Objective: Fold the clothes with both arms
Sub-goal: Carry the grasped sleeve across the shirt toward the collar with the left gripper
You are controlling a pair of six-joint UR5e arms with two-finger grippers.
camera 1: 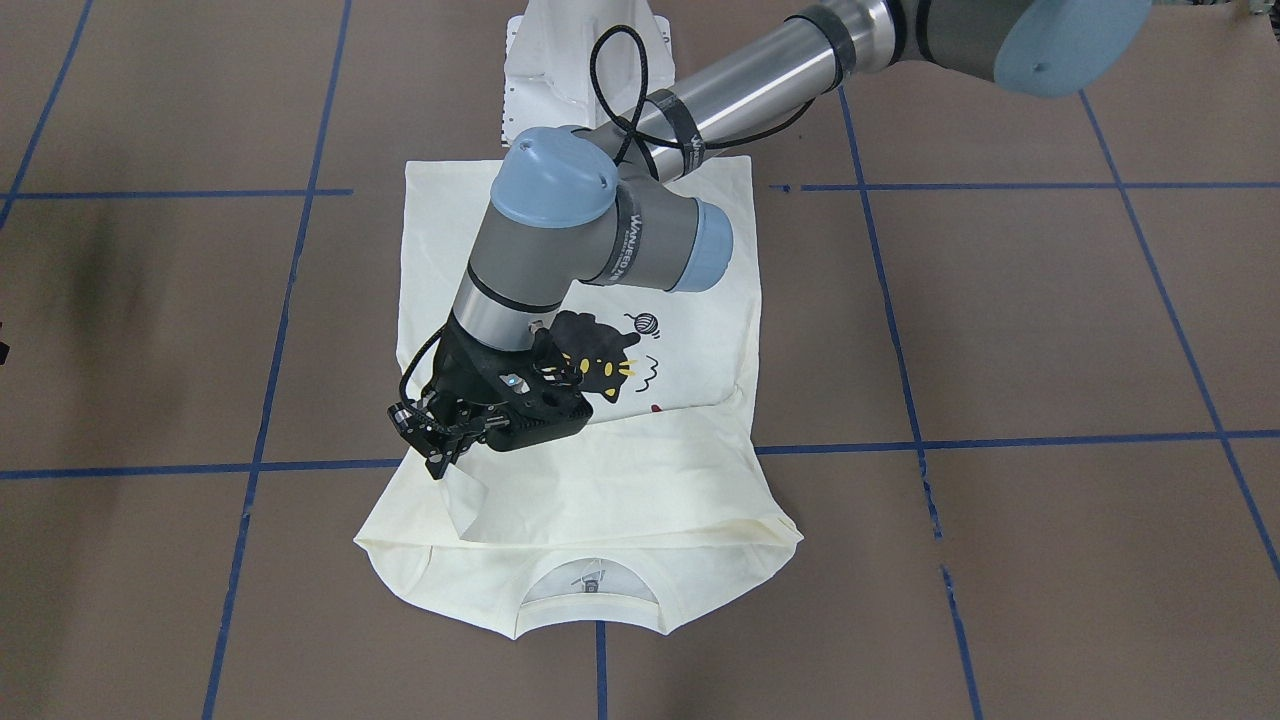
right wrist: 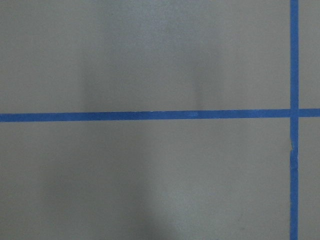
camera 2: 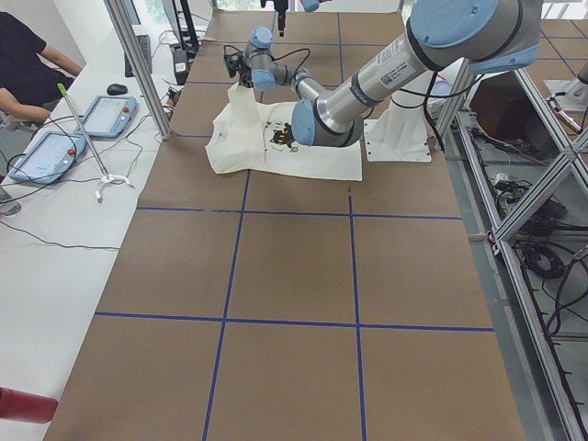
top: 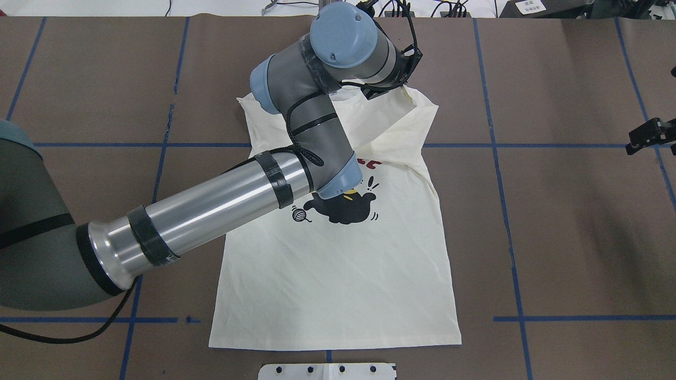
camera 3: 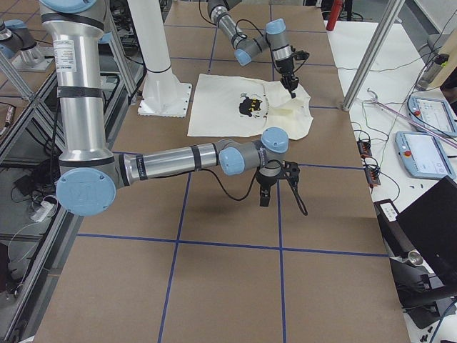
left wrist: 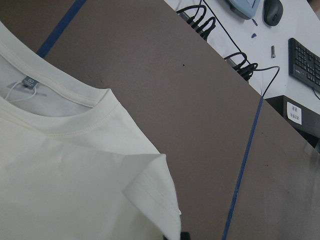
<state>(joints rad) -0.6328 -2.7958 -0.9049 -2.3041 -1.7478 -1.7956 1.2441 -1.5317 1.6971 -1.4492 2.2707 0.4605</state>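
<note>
Silver L arm [top: 211,206] overlaps cat print [top: 348,208] on shirt [top: 338,285]; pedestal [camera 1: 535,90] nearby.

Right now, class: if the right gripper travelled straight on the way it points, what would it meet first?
The bare brown table, beside a blue tape crossing. The right gripper seems to point straight down with nothing under it; the T-shirt, held by the left gripper, lies apart.

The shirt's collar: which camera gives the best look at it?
The left wrist camera: the collar sits large in the picture, close enough to show its stitching and the small label inside. The front-facing view shows it whole but smaller. The side views make it tiny, and overhead the left arm mostly covers it.
</note>
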